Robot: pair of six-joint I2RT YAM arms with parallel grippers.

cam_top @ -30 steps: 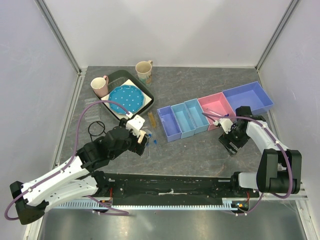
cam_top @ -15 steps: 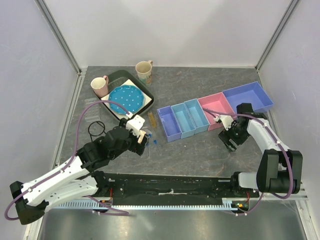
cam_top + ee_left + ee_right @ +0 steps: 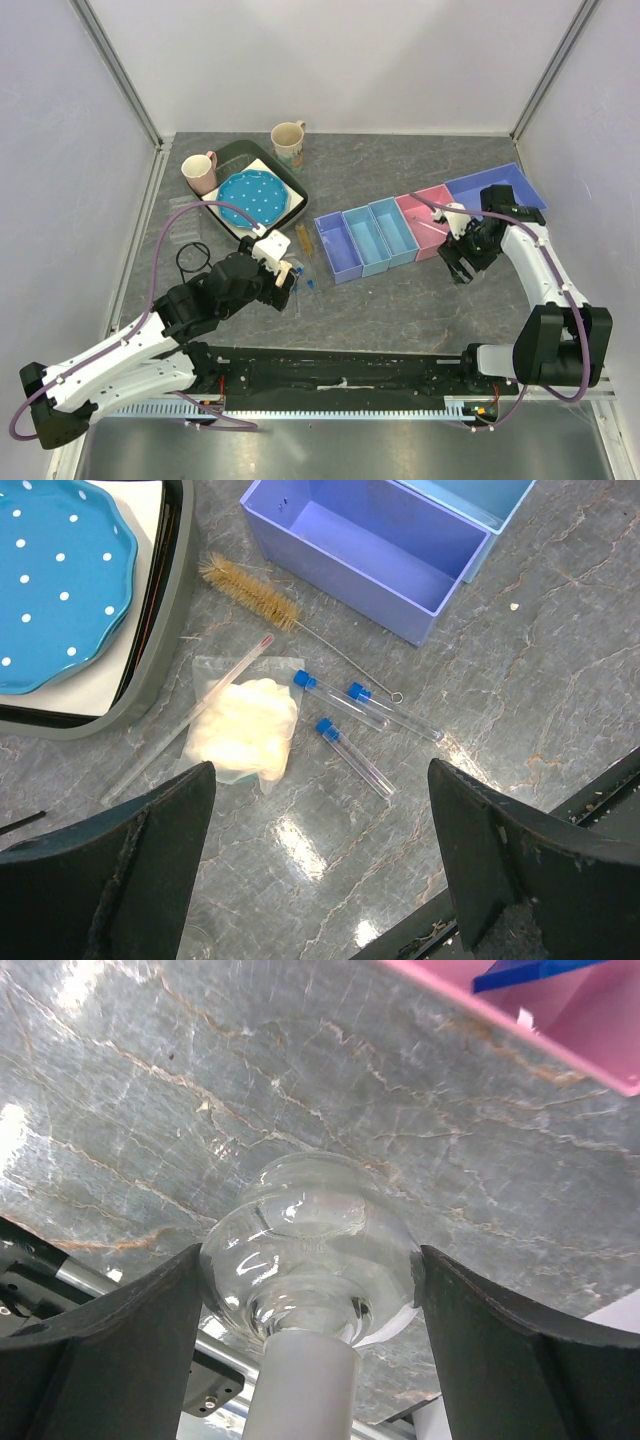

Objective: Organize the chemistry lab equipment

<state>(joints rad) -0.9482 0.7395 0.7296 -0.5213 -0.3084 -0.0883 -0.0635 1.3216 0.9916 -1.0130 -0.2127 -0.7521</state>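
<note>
on the table (image 3: 400,180), a tray (image 3: 228,152) sits at 10 o'clock with a plate (image 3: 252,196) on it. one mug (image 3: 198,172) stands at the tray's 9 o'clock, a second mug (image 3: 289,143) at its 1 o'clock, and a ring (image 3: 193,258) lies at its 7 o'clock. five bins (image 3: 345,244) run side by side from the centre toward 2 o'clock. seen from the left wrist, a brush (image 3: 250,592) lies between the tray and the nearest bin (image 3: 350,575). three test tubes (image 3: 345,702) lie at its 5 o'clock, with a cotton pad (image 3: 245,730) at their 9 o'clock. a glass bulb (image 3: 310,1240) sits in the right pincer (image 3: 460,268), at the fourth bin's (image 3: 425,212) 5 o'clock.

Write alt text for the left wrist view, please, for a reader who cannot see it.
Three blue-capped test tubes lie on the grey table beneath the open left gripper, beside a bag of white cotton, a bristle brush, an empty purple bin.
</note>
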